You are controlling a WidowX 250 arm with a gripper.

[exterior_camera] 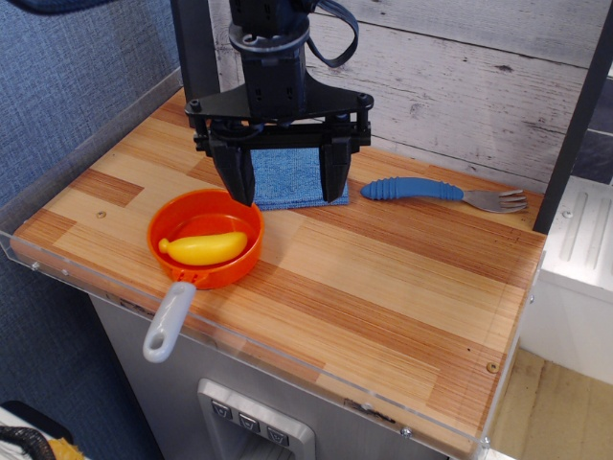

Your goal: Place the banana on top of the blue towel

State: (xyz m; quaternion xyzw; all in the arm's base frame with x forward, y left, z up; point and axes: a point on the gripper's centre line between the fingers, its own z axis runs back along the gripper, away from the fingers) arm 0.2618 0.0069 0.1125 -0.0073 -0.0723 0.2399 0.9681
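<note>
We are looking at the end effector [287, 182] hanging in the upper middle of the frame with its two fingers spread wide apart and nothing between them. It is hovering in front of the towel [284, 175], which is lying flat on the worktop [383, 297] just behind the pan [204, 238]. The banana [203, 250] is lying on its side inside the pan, left of centre in the frame, with its length running roughly left to right. A fork [442, 193] is resting to the right of the towel, apart from it.

We judge that the step in hand is reaching for the banana, since it is not yet grasped. To do this well, we are thinking the fingers should be coming down to the lower left, straddling the banana across its narrow width near the middle, and staying clear of the pan's rim. The glossy plastic is likely slippery, so a centred, firm closure matters before lifting toward the towel.
</note>
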